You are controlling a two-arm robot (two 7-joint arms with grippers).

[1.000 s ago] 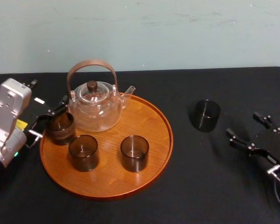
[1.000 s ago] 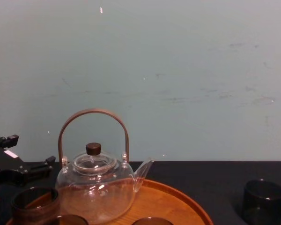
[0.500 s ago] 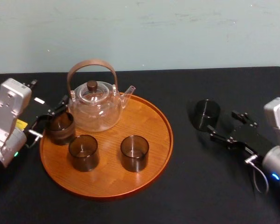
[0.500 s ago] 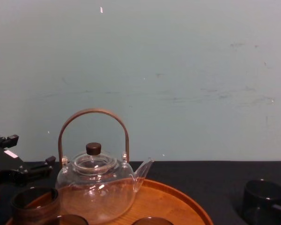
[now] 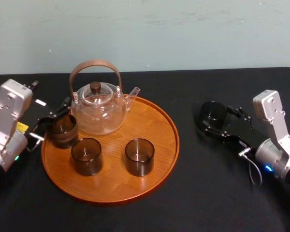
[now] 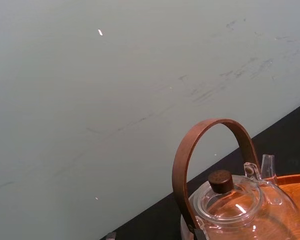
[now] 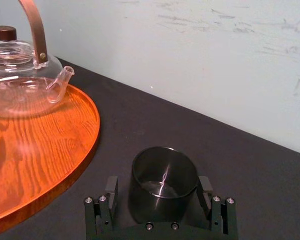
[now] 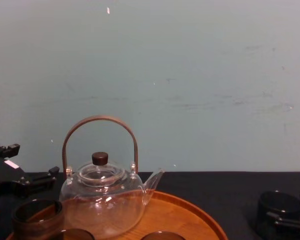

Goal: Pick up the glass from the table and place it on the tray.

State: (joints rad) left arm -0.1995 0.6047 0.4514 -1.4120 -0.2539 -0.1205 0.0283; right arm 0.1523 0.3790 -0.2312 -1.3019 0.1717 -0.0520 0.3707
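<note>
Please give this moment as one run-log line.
phase: pre-grasp | right gripper: open around glass on table | glass: not yet on tray | left gripper: idle at tray's left rim

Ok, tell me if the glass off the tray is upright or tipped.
Upright: the glass stands rim up on the table, within the open right gripper.

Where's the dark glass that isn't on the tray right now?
In the head view, the dark glass stands on the black table right of the tray, between the open fingers of the right end effector.
</note>
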